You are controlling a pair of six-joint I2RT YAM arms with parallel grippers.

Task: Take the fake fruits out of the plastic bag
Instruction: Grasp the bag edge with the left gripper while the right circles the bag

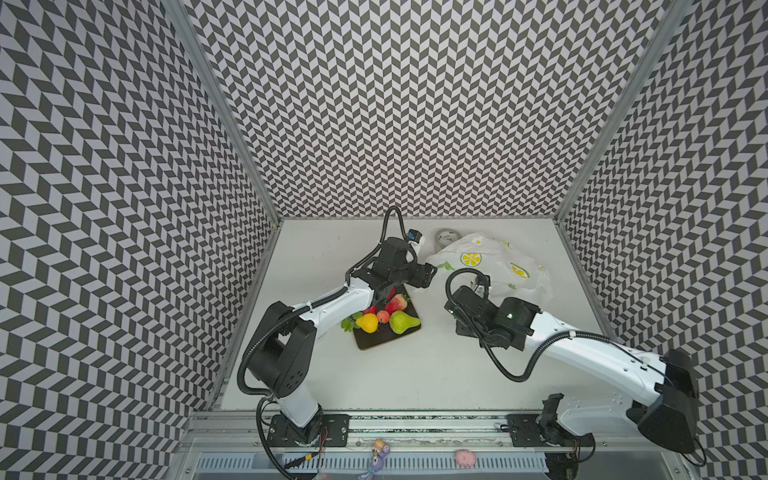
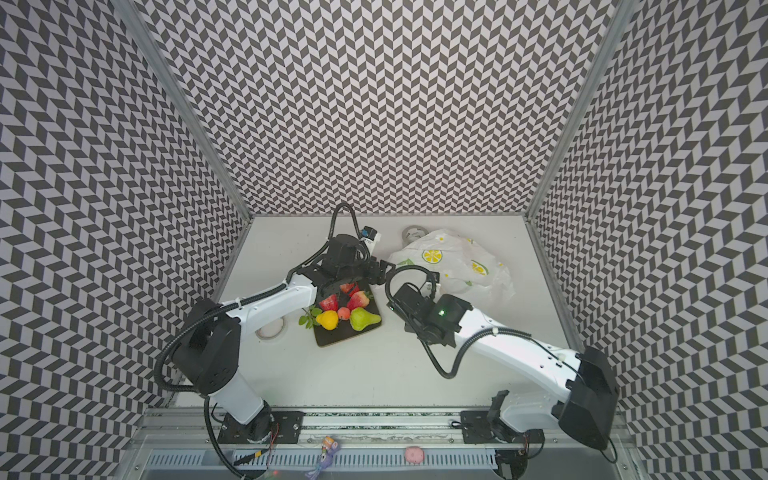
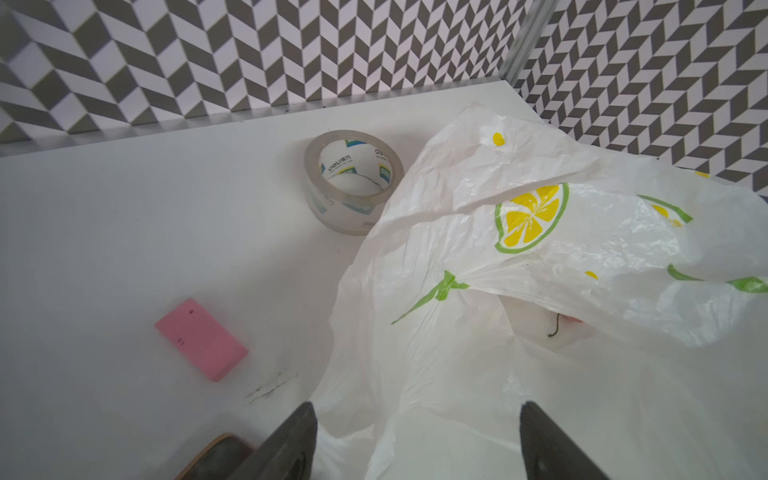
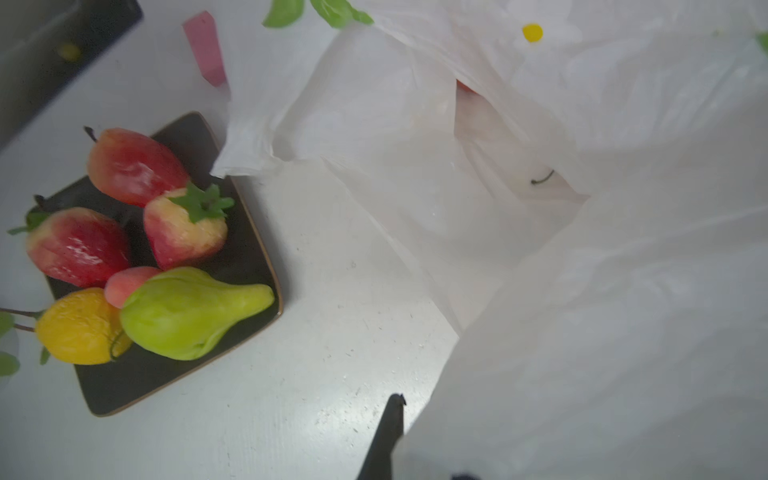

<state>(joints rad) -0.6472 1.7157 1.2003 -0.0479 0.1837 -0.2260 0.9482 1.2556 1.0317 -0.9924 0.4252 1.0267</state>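
Note:
The white plastic bag (image 1: 490,262) (image 2: 453,262) with lemon-slice prints lies crumpled at the back right. Through its mouth I see a reddish fruit with a dark stem (image 3: 557,328) (image 4: 540,178) inside. A green pear (image 1: 401,322), a yellow lemon (image 1: 368,323), red strawberries (image 1: 395,303) and a small peach ball (image 1: 383,316) lie on a black tray (image 1: 386,338). My left gripper (image 3: 415,409) (image 1: 430,274) stands open over the bag's left edge. My right gripper (image 4: 415,415) (image 1: 480,284) is shut on the plastic bag's near film; one dark finger (image 4: 390,419) shows, and the film hides the other.
A clear tape roll (image 3: 353,183) (image 1: 444,239) stands at the bag's back-left edge. A pink block (image 3: 201,338) (image 4: 205,45) lies on the table left of the bag. Another tape ring (image 2: 272,328) lies by the left arm. Small toys (image 1: 376,453) sit on the front rail.

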